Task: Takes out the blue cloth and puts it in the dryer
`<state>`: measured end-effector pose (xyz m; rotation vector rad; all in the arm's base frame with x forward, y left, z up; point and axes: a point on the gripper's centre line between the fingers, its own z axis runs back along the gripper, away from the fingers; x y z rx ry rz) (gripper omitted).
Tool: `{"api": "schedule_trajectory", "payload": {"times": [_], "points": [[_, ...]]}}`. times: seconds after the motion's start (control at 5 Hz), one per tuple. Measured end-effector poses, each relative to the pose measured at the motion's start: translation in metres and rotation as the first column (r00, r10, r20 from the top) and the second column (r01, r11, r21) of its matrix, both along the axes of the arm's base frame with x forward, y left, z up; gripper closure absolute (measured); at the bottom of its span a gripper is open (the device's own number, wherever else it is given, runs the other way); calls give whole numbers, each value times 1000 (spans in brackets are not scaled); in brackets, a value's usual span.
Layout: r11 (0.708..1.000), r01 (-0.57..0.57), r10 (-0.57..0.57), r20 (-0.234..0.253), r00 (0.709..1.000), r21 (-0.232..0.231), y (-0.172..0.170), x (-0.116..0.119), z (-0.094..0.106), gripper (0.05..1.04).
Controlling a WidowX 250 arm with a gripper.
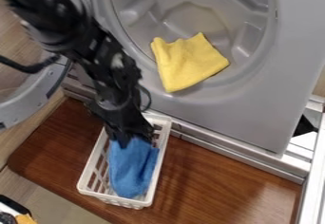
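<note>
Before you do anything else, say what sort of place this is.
Probably a laundry area: a grey drum opening holds a yellow cloth, and a white basket with a blue cloth sits in front.

Black arm [105,54] aslant from upper left, end effector [133,136] downward.

The worktop [209,185] is brown, shiny wood with a round corner on its left. A soft patch of light shines near its right end. Light brown wood [13,144] lies to its left. Along its back edge runs a silver strip [225,149]. Past its right end stands a white rail [315,185]. A tan patch [54,200] lies by its front left.
</note>
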<state>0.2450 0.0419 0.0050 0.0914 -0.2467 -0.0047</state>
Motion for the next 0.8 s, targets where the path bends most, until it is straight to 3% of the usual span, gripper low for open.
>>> {"api": "schedule_trajectory", "payload": {"times": [0.2,0.6,0.8], "points": [[1000,4,-3,44,999,-20,1,3,17,1029],[995,33,-16,174,985,-94,-2,36,69,1029],[990,48,-20,208,978,-132,-7,50,88,1029]]}}
